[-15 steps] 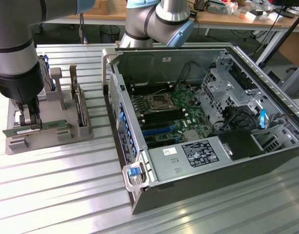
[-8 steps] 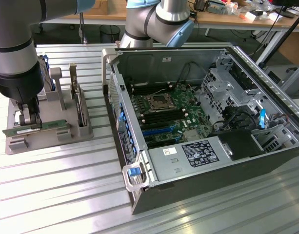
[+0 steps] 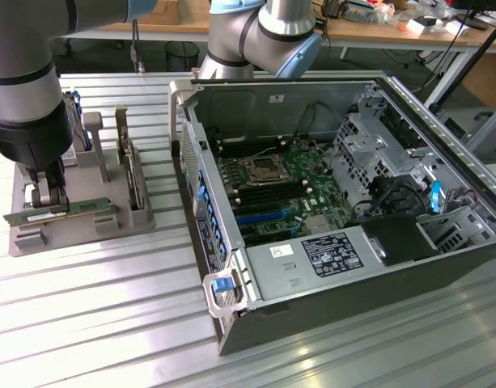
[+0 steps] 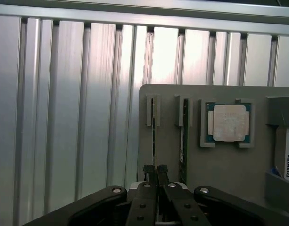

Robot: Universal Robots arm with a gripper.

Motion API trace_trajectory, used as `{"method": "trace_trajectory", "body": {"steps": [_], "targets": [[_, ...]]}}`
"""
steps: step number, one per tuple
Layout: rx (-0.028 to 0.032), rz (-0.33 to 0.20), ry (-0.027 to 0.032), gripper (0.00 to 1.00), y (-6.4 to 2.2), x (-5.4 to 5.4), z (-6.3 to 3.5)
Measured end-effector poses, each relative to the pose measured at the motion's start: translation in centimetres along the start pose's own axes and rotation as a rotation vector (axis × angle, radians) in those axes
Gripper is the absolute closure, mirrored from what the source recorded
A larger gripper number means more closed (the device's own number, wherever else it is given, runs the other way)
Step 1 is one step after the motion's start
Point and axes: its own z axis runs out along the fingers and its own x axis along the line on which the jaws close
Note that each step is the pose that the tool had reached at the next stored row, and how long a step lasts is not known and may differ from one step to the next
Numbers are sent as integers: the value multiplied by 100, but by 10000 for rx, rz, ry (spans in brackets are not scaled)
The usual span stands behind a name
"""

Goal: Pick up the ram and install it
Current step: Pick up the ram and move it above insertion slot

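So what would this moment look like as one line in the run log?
phase: pick | gripper: shut on ram | place: grey tray | computer case: open, this ram not yet installed

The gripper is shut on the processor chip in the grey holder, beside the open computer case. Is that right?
Not quite. The wrist view shows the gripper shut on the ram, a thin green stick on edge above the grey holder, not on the processor chip, which sits untouched in its own pocket. The holder is beside the open computer case.
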Motion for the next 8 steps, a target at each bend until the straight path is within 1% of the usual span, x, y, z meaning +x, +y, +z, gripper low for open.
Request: {"method": "trace_trajectory", "body": {"steps": [8], "targets": [[0, 0, 0, 88, -1, 0, -10]]}}
